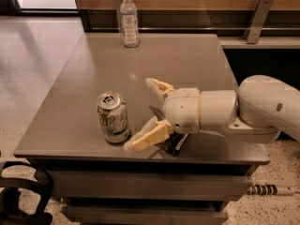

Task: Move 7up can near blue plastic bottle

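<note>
The 7up can [113, 117] stands upright near the front left of the grey table [187, 64], white-and-green label, silver top with pull tab. The blue plastic bottle [129, 18], clear with a white cap and pale label, stands upright at the table's far edge, well behind the can. My gripper [144, 114] reaches in from the right, just to the right of the can, with its cream fingers [151, 137] spread open. One finger lies close to the can's base, the other [158, 86] is farther back. Nothing is between them.
A flat black snack packet [172, 142] lies under my wrist near the front edge. A wooden wall and dark ledge run behind the table. A metal bracket [257, 18] stands at the back right. Part of a dark base [23, 196] shows at the lower left.
</note>
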You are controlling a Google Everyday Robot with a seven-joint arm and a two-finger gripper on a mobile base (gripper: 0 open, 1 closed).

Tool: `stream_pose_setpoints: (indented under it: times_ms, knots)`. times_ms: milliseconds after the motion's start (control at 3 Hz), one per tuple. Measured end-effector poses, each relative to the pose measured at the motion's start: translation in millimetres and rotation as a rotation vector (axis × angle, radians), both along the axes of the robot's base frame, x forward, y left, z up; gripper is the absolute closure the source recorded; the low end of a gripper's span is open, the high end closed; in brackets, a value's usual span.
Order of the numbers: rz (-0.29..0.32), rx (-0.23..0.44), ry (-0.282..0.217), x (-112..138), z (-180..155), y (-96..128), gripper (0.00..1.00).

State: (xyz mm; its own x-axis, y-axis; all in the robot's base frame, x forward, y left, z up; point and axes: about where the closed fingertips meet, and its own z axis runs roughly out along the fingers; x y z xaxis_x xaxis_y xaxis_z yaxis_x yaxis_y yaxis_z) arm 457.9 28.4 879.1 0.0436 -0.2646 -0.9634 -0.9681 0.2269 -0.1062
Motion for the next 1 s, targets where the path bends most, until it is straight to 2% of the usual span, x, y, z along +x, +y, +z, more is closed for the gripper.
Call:
stream_pose_setpoints:
  times_ms: [667,1000]
  knots:
    - [0.064,0.053,0.034,-0.7,-9.3,40.8,0.00]
    - [0.087,0.077,0.039,-0.2,-13.3,53.5,0.18]
